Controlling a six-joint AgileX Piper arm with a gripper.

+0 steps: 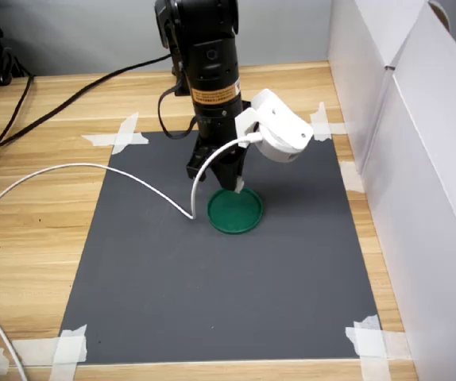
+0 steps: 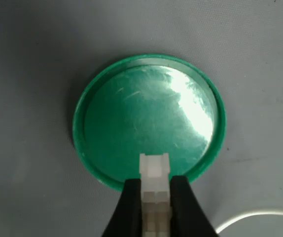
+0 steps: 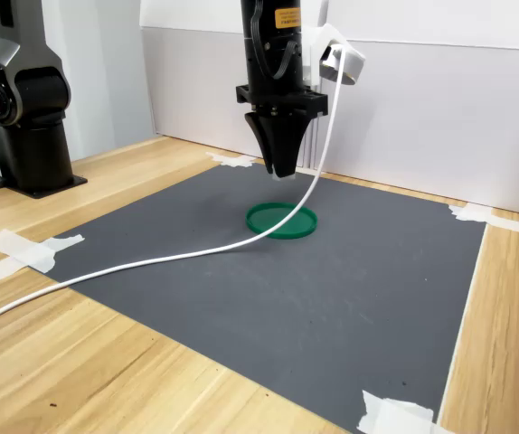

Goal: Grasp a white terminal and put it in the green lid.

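Closed on the white terminal (image 2: 155,173), black gripper (image 2: 155,190) fingers pinching it from both sides, its tip poking out over the near rim of the green lid (image 2: 149,121) in the wrist view, contact with the lid impossible to judge. Lid flat on the grey mat (image 1: 212,278) a little toward the mat's far edge, bare mat all round it, only the white cable (image 1: 93,168) curving in close beside it. Terminal barely a pale speck in both exterior views; upper arm cropped by the frame.
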